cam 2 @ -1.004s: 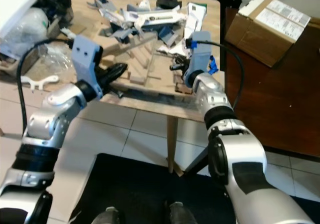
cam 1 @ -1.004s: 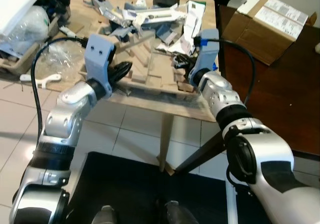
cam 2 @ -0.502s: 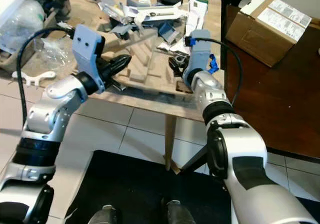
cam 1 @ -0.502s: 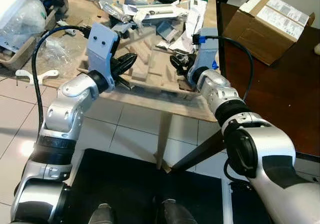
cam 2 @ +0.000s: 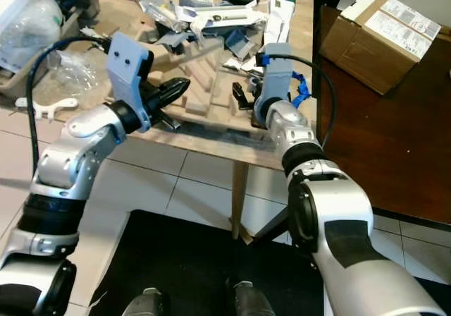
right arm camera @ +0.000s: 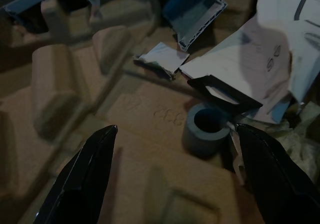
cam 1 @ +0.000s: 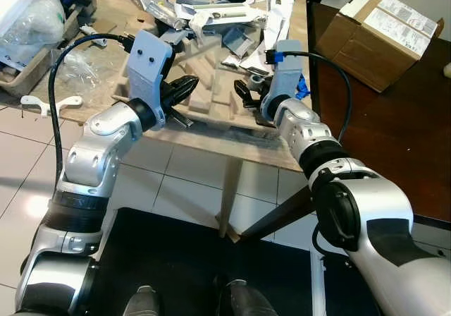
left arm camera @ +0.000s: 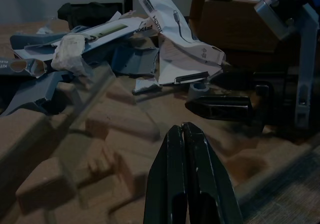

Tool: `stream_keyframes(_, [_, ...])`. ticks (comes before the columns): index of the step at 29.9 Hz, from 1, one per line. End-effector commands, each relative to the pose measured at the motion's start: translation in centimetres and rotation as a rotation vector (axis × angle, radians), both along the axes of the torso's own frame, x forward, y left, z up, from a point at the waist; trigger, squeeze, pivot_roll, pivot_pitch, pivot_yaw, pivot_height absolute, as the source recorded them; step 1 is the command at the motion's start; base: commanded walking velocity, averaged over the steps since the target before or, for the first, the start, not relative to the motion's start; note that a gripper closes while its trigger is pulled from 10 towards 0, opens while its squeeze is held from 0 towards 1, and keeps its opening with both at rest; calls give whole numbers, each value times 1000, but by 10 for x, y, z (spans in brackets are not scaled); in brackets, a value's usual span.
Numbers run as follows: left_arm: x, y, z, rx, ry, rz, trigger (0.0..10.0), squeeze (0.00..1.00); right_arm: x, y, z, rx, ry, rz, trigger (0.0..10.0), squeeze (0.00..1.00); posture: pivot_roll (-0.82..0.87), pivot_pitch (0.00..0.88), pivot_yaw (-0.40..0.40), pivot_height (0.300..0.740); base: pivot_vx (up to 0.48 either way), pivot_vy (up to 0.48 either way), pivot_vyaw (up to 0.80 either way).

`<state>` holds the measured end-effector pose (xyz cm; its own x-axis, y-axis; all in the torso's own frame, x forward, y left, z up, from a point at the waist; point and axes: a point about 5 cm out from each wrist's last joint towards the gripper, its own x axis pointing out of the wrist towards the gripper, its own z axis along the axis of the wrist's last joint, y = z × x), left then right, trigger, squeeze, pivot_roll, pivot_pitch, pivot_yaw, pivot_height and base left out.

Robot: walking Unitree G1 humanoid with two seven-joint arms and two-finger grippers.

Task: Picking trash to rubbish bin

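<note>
- Wooden tabletop [cam 1: 278, 150] on white tile floor; a moulded pulp tray [cam 1: 211, 94] lies at its near edge, its far part buried under trash.
- Trash [cam 1: 225, 20]: torn white cartons and blue-grey cardboard bits heaped toward the far edge; single pieces are hard to tell apart.
- Left gripper [left arm camera: 183, 134] hangs over the tray's near-left part, jaws pressed together, holding nothing.
- Right gripper [right arm camera: 175, 149] hovers at the tray's right side, jaws spread wide, over a small grey ring [right arm camera: 206, 129] resting on the tray.
- Brown box [cam 1: 384, 30] on the dark table beyond the right edge.
- Wrist views are dim.
</note>
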<state>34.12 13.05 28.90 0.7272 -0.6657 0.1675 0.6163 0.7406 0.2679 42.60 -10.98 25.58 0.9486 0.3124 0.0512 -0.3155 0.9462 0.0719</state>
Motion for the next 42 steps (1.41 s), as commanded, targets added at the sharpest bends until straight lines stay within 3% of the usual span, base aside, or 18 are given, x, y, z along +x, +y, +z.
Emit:
stream_keyframes(1, [-4, -4, 3, 27, -12, -24, 10000, 0, -2, 5, -15, -21, 71, 31, 10000, 0, 146, 339, -158, 740, 0, 0, 0])
stream_keyframes(3, [-4, -4, 3, 29, -11, -23, 10000, 0, -2, 7, -17, -36, 79, 47, 10000, 0, 146, 339, -161, 740, 0, 0, 0])
stream_keyframes(4, [-4, -4, 3, 31, -10, -23, 10000, 0, -3, 9, -18, -42, 85, 57, 9098, 0, 146, 339, -161, 740, 0, 0, 0])
stream_keyframes(5, [-5, -4, 3, 30, -9, -22, 10000, 0, -3, 10, -19, -38, 96, 64, 4549, 0, 145, 339, -163, 740, 0, 0, 0])
stream_keyframes(6, [-5, -4, 3, 30, -8, -22, 10000, 0, -3, 10, -20, -34, 107, 67, 3686, 0, 145, 339, -163, 740, 0, 0, 0])
stream_keyframes(7, [-5, -4, 3, 30, -8, -22, 10000, 0, -3, 10, -20, -34, 107, 67, 3686, 0, 145, 339, -163, 740, 0, 0, 0])
stream_keyframes(8, [-5, -4, 3, 30, -6, -22, 10000, 0, -3, 11, -21, -28, 118, 70, 2196, 0, 145, 339, -163, 740, 0, 0, 0])
stream_keyframes(10, [-5, -4, 2, 30, -4, -22, 10000, 0, -3, 11, -22, -24, 127, 72, 2196, 0, 145, 339, -163, 740, 0, 0, 0])
stream_keyframes(11, [-5, -4, 2, 30, -2, -22, 10000, 0, -3, 10, -22, -3, 135, 63, 0, 0, 144, 339, -164, 740, 0, 0, 0])
stream_keyframes(31, [-5, -3, 1, 33, 12, -22, 10000, 0, -1, -3, -15, 103, 146, 6, 0, 0, 140, 337, -164, 740, 0, 0, 0])
stream_keyframes(35, [-5, -3, 2, 29, 10, -21, 10000, 0, -1, -1, -5, 183, 125, 89, 0, 0, 139, 337, -170, 740, 0, 0, 0])
stream_keyframes(37, [-7, -3, 2, 28, 10, -23, 10000, 0, -2, -2, 6, 222, 100, 206, 0, 0, 140, 335, -172, 740, 0, 0, 0])
stream_keyframes(42, [-8, -3, 1, 29, 12, -23, 10000, 0, -3, -8, 15, 242, 73, 272, 0, 0, 135, 329, -167, 740, 0, 0, 0])
